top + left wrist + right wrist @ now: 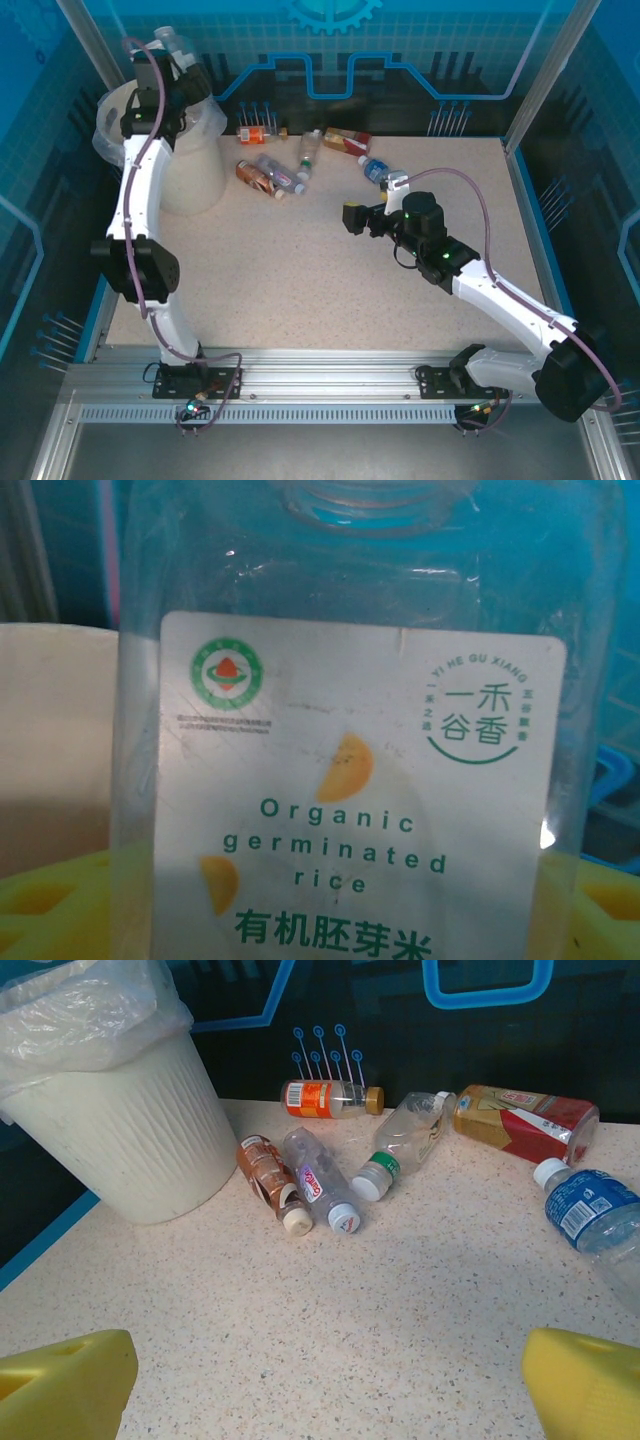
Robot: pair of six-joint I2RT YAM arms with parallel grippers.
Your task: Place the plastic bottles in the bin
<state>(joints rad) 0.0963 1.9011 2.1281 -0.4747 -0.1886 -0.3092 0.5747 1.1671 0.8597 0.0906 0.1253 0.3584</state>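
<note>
A speckled counter (pixel 300 290) sits inside blue walls, with the cream bin (pixel 195 175), bag folded over its rim, at the far left and six loose bottles (pixel 318 1182) lying beside it along the far wall. The left fingers (pixel 45 905) are clamped on a clear bottle (pixel 350 730) labelled "Organic germinated rice", raised at the bin; its ends are cut off and it hides most of the fingers. The right fingers (pixel 65 1385) stand wide apart, holding nothing, above bare counter near a blue-labelled bottle (pixel 585 1205) cut off at the edge.
</note>
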